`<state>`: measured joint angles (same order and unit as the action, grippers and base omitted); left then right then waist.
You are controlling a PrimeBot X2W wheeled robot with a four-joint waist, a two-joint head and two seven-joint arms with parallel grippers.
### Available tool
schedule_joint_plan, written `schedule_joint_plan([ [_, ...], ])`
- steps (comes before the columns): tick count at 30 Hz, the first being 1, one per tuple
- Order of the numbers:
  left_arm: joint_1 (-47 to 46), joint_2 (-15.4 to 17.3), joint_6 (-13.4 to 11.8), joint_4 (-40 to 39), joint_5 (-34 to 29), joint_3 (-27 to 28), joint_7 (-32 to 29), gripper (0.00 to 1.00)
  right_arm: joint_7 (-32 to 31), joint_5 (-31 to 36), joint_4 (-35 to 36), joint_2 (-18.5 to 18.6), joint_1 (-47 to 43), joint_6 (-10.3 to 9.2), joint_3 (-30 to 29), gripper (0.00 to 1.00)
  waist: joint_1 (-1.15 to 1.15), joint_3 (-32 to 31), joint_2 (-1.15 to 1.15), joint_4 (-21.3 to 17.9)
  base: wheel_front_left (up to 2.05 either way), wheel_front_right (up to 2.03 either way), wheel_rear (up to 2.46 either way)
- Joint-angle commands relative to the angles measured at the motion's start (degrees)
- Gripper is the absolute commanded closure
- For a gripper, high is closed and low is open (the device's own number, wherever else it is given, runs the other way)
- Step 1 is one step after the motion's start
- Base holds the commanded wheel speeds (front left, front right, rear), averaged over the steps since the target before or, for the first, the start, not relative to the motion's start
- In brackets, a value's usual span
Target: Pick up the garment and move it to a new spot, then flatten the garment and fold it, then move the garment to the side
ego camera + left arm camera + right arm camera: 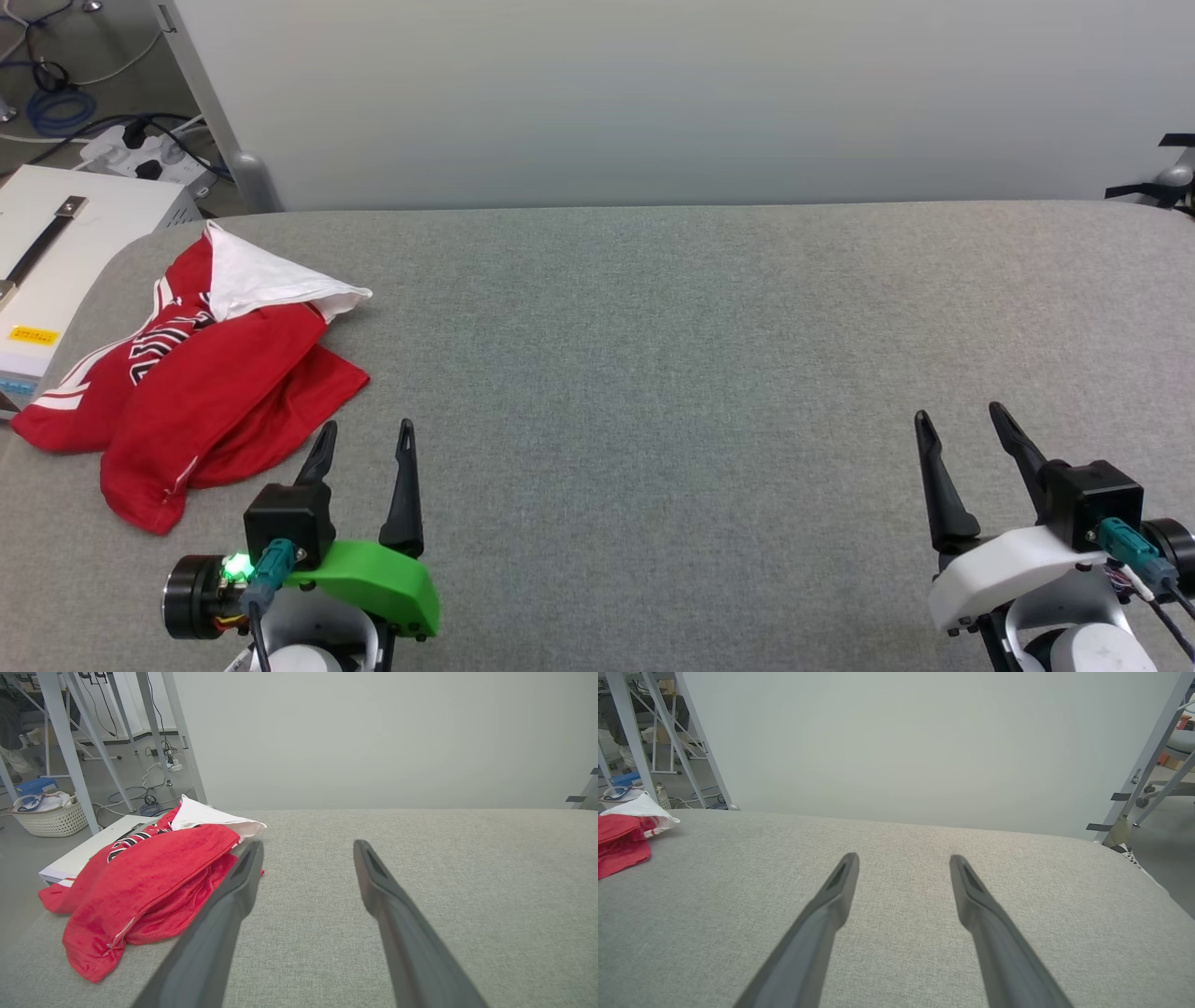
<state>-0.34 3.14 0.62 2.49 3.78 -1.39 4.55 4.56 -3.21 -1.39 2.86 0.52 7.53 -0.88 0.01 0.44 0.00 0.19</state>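
The garment (201, 373) lies in a crumpled heap at the left of the head view, on the grey table (653, 327), with its lower left end reaching the table's left edge. Its long axis runs on a slant, from a white sleeve (261, 275) at the heap's top down to a red fold at the lower left. The sleeve's loose end points to the right of the frame. Black, white-edged lettering (163, 341) shows in part between the folds, and white striped trim (65, 397) runs along the left end. A white box (56, 252) stands beyond the table's edge at the far left.

The left claw (367, 427) sits at the lower left of the head view, released, fingers spread and pointing up the frame. It is just right of the heap's lower right hem, with no cloth between the fingers. In the left wrist view the left claw (308, 844) frames bare table, and the garment (149, 882) lies left of it.

The right claw (959, 413) is at the lower right, well apart from the heap, also released and holding nothing. In the right wrist view the right claw (904, 857) points over bare table, with the garment (621, 844) at the left edge.
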Motion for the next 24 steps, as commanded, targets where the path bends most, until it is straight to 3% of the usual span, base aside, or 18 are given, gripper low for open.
schedule_joint_plan([
  [1, -0.4, -0.1, 0.3, -0.1, 0.6, -0.1, 0.6, 0.00, 0.7, -0.7, 0.3, 0.0, 0.3, -0.01, -0.1, 0.00, -0.01, 0.0, 0.00, 0.0, 0.00, 0.00, 0.00],
  [24, -0.2, -0.1, 0.6, 1.4, 2.8, -1.4, 3.3, 0.00, 3.4, -1.3, -0.6, 0.0, 0.0, -0.02, -0.2, 0.00, -0.01, 0.0, 0.00, 0.0, 0.00, 0.00, 0.00],
])
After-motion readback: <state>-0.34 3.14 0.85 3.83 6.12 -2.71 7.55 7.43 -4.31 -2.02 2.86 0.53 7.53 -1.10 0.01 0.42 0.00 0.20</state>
